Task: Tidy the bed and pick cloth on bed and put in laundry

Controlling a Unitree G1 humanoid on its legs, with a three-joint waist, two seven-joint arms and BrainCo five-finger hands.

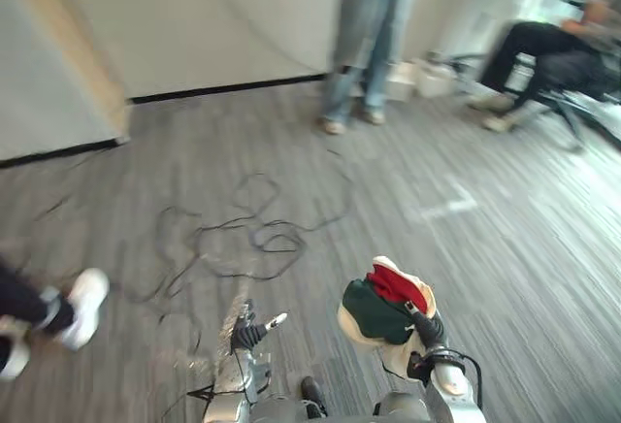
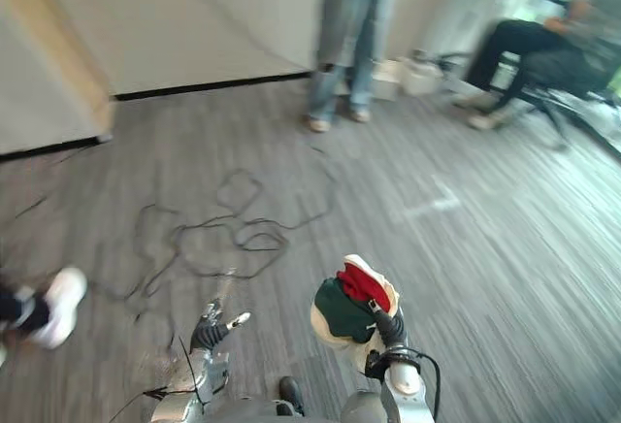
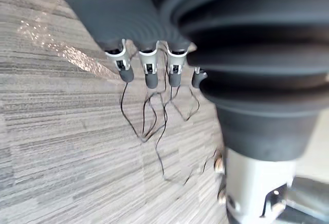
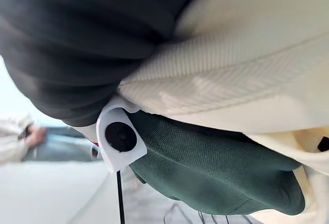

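Note:
A bundled cloth (image 1: pixel 386 305) of cream, dark green and red fabric is held up above the grey carpet, low in the eye views and right of centre. My right hand (image 1: pixel 427 330) is shut on it from below, its dark wrist cover just under the bundle. Seen from the right wrist, the cream and green folds (image 4: pixel 221 172) press right against the hand. My left hand (image 1: pixel 250 334) hangs a little to the left of the cloth, holding nothing. Its fingers (image 3: pixel 149 64) point at a slant toward the carpet.
Black cables (image 1: pixel 252 234) loop on the carpet ahead. A person in jeans (image 1: pixel 364 45) stands by the far wall, and another sits on a chair (image 1: pixel 548 59) at the far right. A person's white shoe (image 1: pixel 82 305) is at the left edge. A pale partition (image 1: pixel 58 74) stands far left.

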